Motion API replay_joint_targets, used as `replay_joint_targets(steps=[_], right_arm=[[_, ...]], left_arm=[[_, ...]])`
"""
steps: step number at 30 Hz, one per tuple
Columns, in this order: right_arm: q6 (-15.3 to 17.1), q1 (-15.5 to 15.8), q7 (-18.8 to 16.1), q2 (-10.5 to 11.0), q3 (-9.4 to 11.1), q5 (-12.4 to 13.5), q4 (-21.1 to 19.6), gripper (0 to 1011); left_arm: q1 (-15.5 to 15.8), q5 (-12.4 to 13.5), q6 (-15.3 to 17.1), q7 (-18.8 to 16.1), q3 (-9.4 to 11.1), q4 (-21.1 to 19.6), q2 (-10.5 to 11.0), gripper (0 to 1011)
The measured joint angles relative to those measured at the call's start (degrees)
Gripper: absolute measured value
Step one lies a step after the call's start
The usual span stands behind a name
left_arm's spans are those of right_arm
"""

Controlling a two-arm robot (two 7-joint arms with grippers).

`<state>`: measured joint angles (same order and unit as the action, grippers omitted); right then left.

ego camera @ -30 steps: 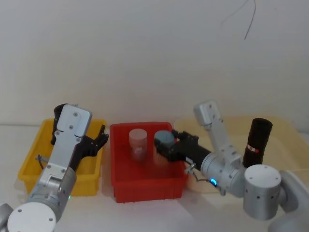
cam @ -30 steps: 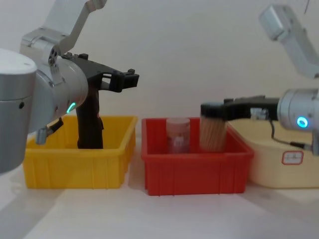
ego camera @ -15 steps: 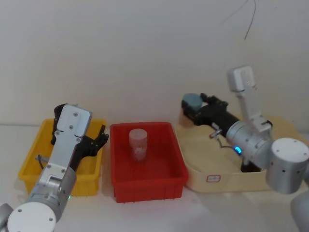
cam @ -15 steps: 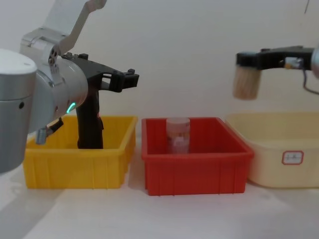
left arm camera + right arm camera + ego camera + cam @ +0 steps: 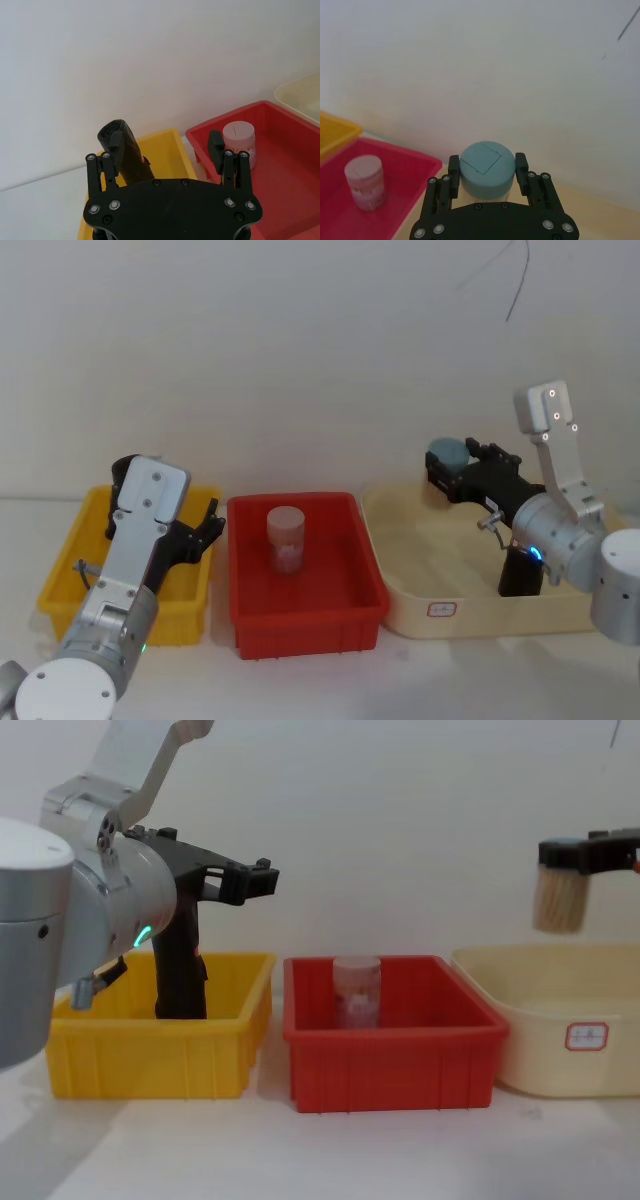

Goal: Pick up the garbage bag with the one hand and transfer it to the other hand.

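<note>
A black garbage bag roll stands upright in the yellow bin, also visible as the garbage bag in the chest view. My left gripper hovers open just in front of its top, one finger beside the roll, not gripping it. A second black roll stands in the cream bin, mostly hidden behind my right arm. My right gripper is shut on a blue-lidded jar, held in the air above the cream bin's left part.
The red bin sits between the yellow and cream bins and holds a pink jar. A white wall rises close behind the bins. Bare white table lies in front of them.
My right gripper lifted the blue-lidded jar out of the red bin and carried it up and right over the cream bin. The left arm has not moved.
</note>
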<state>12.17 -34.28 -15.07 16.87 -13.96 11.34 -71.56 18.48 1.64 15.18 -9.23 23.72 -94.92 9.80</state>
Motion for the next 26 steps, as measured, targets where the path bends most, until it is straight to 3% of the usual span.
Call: replay_joint_targets(steps=[5, 12, 17, 26], right_arm=[[0.62, 0.75, -0.86, 0.74, -0.09, -0.33, 0.03, 672], [2.1, 2.38, -2.7, 1.79, -0.98, -0.96, -0.98, 893], [2.95, 3.55, -2.97, 2.21, -1.05, -1.23, -2.2, 998], [3.97, 6.42, -2.51, 2.8, 0.26, -1.29, -5.85, 1001]], left_arm=[[0.0, 0.0, 0.0, 0.0, 0.0, 0.0, 0.0, 1001], [0.0, 0.0, 0.0, 0.0, 0.0, 0.0, 0.01, 1001], [0.0, 0.0, 0.0, 0.0, 0.0, 0.0, 0.01, 1001], [0.0, 0.0, 0.0, 0.0, 0.0, 0.0, 0.01, 1001]])
